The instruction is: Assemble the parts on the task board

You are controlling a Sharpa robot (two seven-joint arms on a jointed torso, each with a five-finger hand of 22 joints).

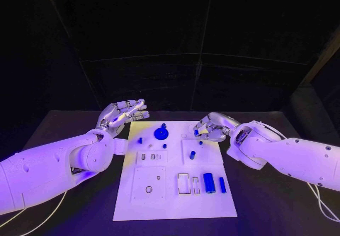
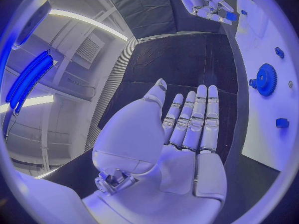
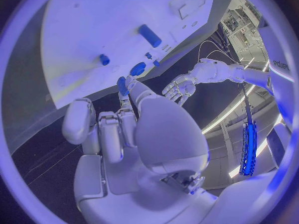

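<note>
The white task board point(image 1: 177, 196) lies in the middle of the black table. A blue gear point(image 1: 161, 132) point(image 2: 266, 78) stands near its far edge, with small blue pegs point(image 1: 192, 155) around the board's middle. A thick blue cylinder point(image 1: 209, 182) point(image 3: 149, 35) and a thinner blue rod point(image 1: 221, 185) lie near the right edge. My right hand point(image 1: 210, 125) point(image 3: 134, 129) hovers over the far right corner and pinches a small blue part point(image 3: 122, 86) point(image 2: 230, 16) at its fingertips. My left hand point(image 1: 124, 114) point(image 2: 187, 129) is beside the far left corner, fingers straight and apart, holding nothing.
Several cut-out slots point(image 1: 184, 182) and a ring-shaped hole point(image 1: 149, 189) mark the board's near half. Black table point(image 1: 276, 206) surrounds the board on all sides. A white cable point(image 1: 322, 204) trails under my right arm.
</note>
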